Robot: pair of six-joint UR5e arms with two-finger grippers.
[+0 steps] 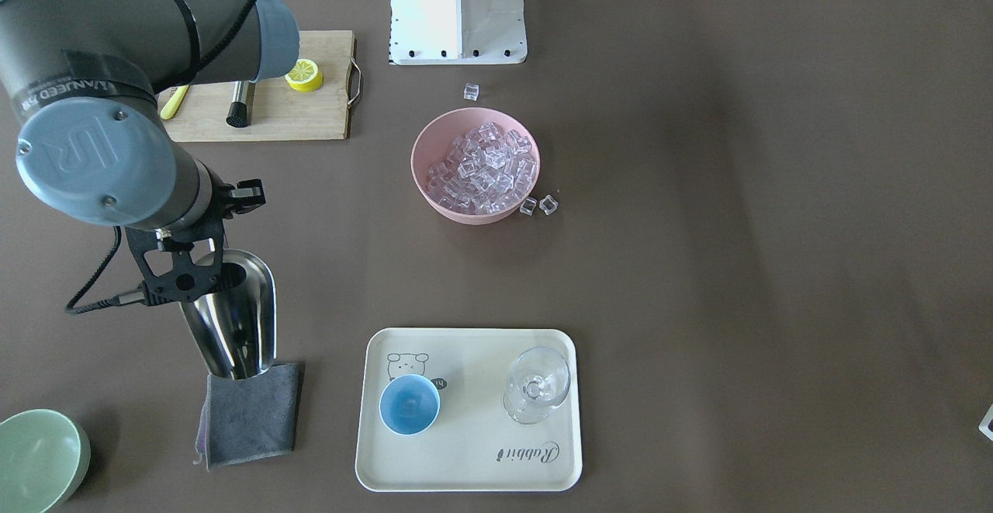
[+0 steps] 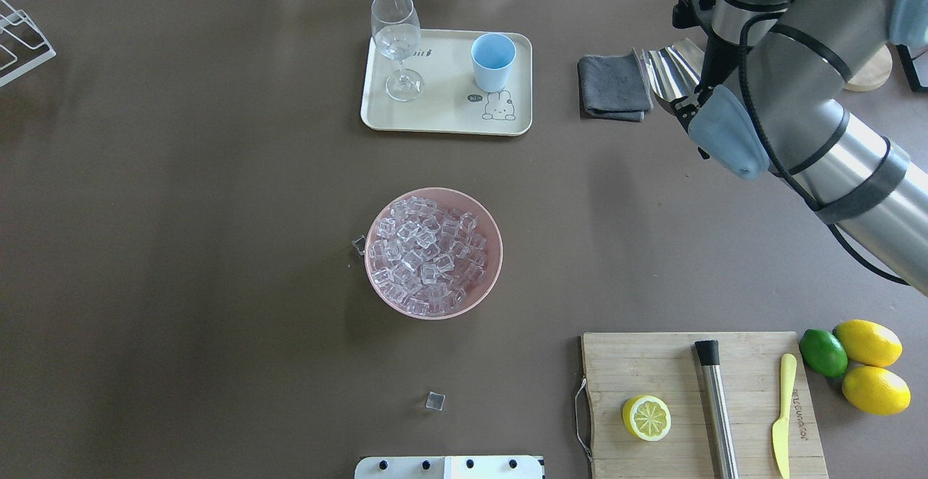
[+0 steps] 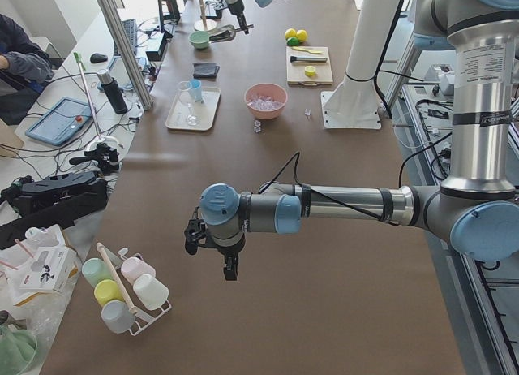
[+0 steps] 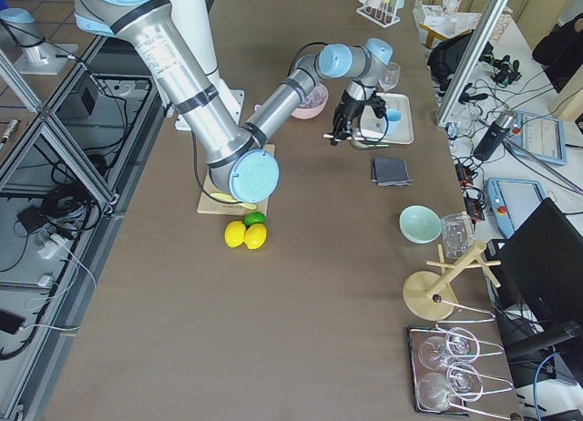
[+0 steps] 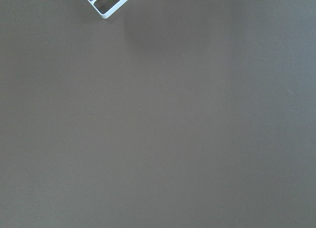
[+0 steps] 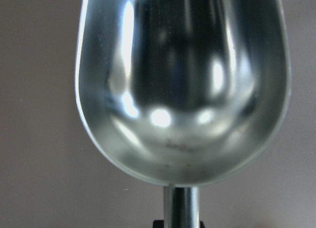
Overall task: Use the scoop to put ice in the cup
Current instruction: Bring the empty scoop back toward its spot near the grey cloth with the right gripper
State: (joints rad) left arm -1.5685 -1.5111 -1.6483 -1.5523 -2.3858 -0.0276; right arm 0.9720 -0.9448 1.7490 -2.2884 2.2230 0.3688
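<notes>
right gripper (image 1: 203, 268) clamped on the handle of the 1 scoop (image 1: 240, 319), trough tip over the edge of 1 grey cloth (image 1: 252, 420). left gripper (image 3: 229, 271) shows in the side view only, empty, can't tell if it's open or closed. 1 cup (image 1: 409, 406) and 1 stemmed glass (image 1: 537, 385) stand on 1 tray (image 1: 473, 466). ice (image 1: 485, 168) is heaped in 1 pink bowl (image 1: 425, 187), with 3 loose cubes (image 1: 471, 92) on the table near it.

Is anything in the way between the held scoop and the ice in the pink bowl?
Nothing visible. Only bare table lies between the scoop and the ice in the pink bowl; the grey cloth lies flat beyond the scoop.
</notes>
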